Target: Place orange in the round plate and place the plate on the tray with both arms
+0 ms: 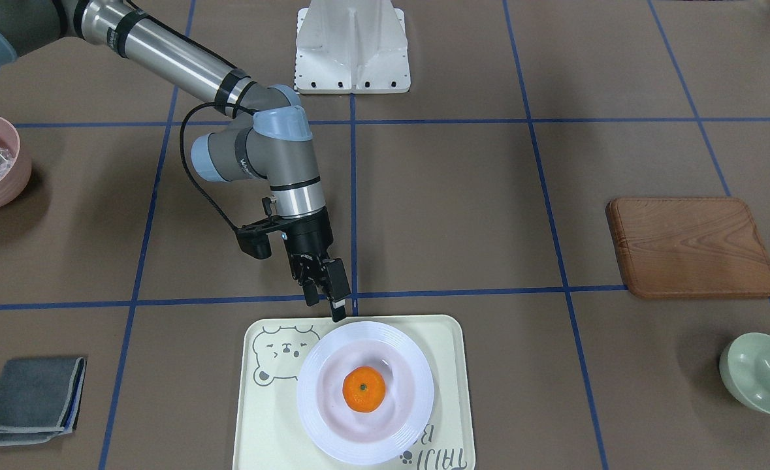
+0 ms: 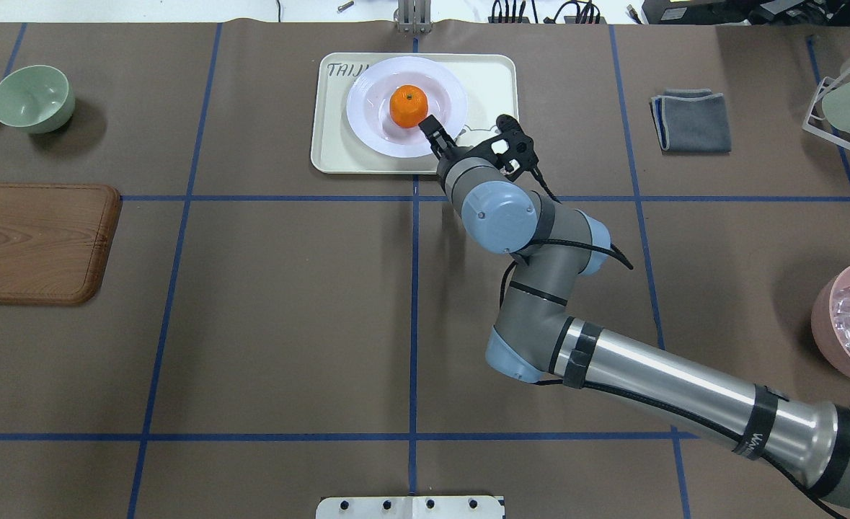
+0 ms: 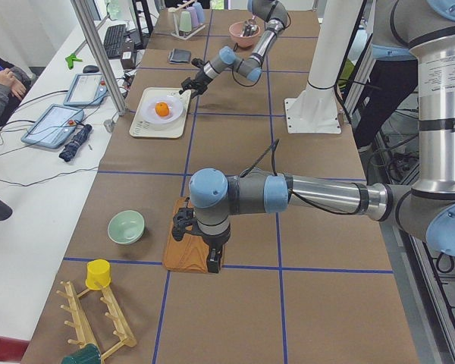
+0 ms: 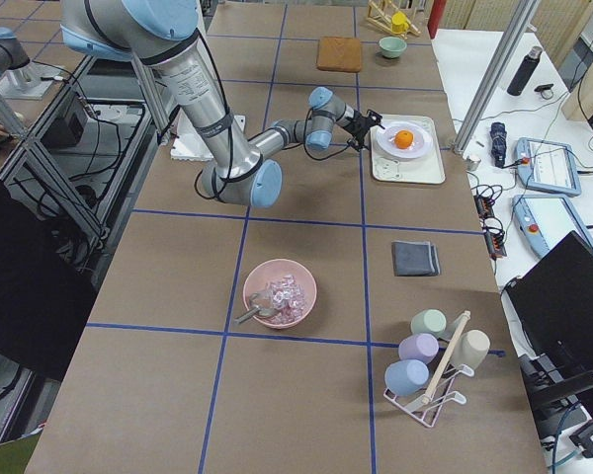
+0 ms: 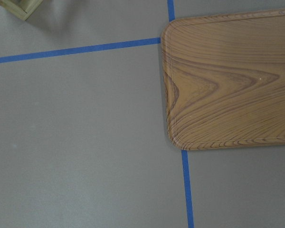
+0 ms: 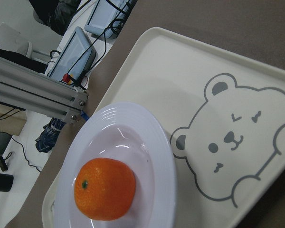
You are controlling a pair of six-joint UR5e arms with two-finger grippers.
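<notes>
Tray (image 1: pixel 451 365), lower centre, carries round plate (image 1: pixel 310 399) w/ orange (image 1: pixel 364 389) in its well. R tool (image 1: pixel 324 309) just beside plate's upper rim, jaws apart, holding nothing. L tool (image 3: pixel 212 264) over wooden board (image 3: pixel 179 254), side view only: can't tell if open.

You see the right arm (image 1: pixel 162 49) as silver tubes, grey joints, light-blue caps (image 1: pixel 283 124), and a black cable (image 1: pixel 187 166).

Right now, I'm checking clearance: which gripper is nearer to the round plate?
Right. The right gripper sits at the robot-side rim of the round plate; the left gripper is far off along the table, over the edge of the wooden board.
</notes>
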